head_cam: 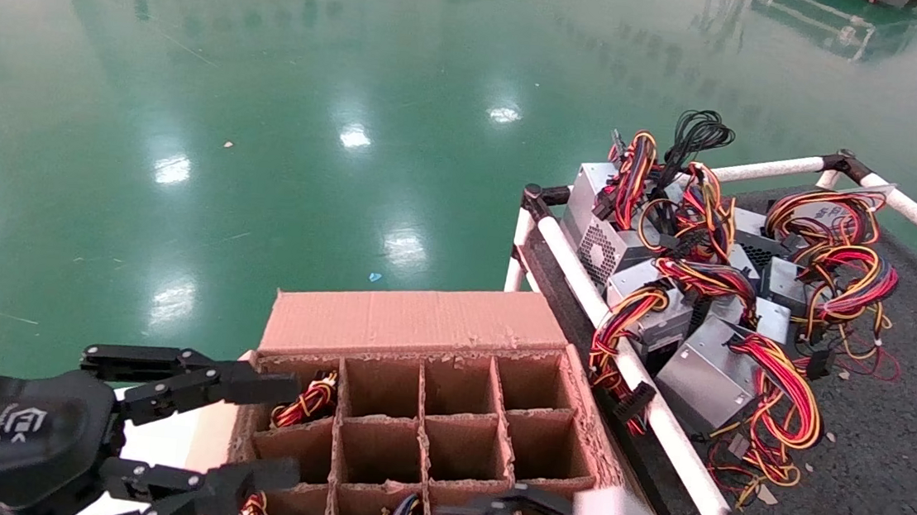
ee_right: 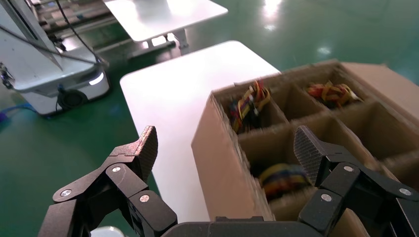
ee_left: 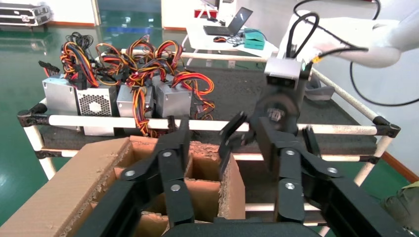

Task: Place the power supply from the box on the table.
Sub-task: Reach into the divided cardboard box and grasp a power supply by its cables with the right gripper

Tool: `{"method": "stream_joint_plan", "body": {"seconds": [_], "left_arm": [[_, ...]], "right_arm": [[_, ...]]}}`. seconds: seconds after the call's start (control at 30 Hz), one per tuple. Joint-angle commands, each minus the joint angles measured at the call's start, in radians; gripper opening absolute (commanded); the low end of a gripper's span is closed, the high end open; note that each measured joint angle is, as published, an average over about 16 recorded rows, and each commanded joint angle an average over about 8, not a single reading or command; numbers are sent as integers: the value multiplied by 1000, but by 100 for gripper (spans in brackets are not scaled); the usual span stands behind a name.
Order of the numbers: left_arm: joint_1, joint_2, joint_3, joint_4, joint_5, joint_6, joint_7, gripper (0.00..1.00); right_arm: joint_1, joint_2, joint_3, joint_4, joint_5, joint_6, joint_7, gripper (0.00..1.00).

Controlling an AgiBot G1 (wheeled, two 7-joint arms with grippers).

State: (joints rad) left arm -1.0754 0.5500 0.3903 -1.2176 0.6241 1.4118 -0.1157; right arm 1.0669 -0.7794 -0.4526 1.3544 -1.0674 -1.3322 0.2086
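Observation:
The box point(head_cam: 420, 320) stands low in the head view, its flap folded out at the far side. Bundles of coloured wires point(head_cam: 305, 402) poke out of some of its cells; the metal body of any power supply inside is hidden. My left gripper point(head_cam: 296, 430) hovers open over the box's left side, with nothing between its fingers point(ee_left: 173, 163). My right gripper point(ee_right: 227, 148) is open too, straddling the box's near wall point(ee_right: 222, 163), one finger over a cell of blue and yellow wires point(ee_right: 284, 177). The table point(head_cam: 887, 478) is to the right.
Several power supplies point(head_cam: 705, 379) with red and yellow wires are piled on the table near its white rail point(head_cam: 660, 416). A white panel point(ee_right: 168, 98) lies left of the box. Glossy green floor point(head_cam: 269, 150) stretches beyond. The right arm point(ee_left: 284, 74) shows in the left wrist view.

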Motion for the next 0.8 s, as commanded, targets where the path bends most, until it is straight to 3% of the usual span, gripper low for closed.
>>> {"method": "stream_joint_plan", "body": {"seconds": [0.03, 0.43, 0.8], "left_arm": [[0, 0, 0, 0, 0, 0, 0, 100], [0, 0, 0, 0, 0, 0, 0, 100], [0, 0, 0, 0, 0, 0, 0, 100]], "right_arm": [[5, -39, -21, 3, -26, 16, 2, 100], [32, -283, -147, 0, -178, 123, 56, 100], [27, -344, -200, -3, -358, 272, 141, 100]]}}
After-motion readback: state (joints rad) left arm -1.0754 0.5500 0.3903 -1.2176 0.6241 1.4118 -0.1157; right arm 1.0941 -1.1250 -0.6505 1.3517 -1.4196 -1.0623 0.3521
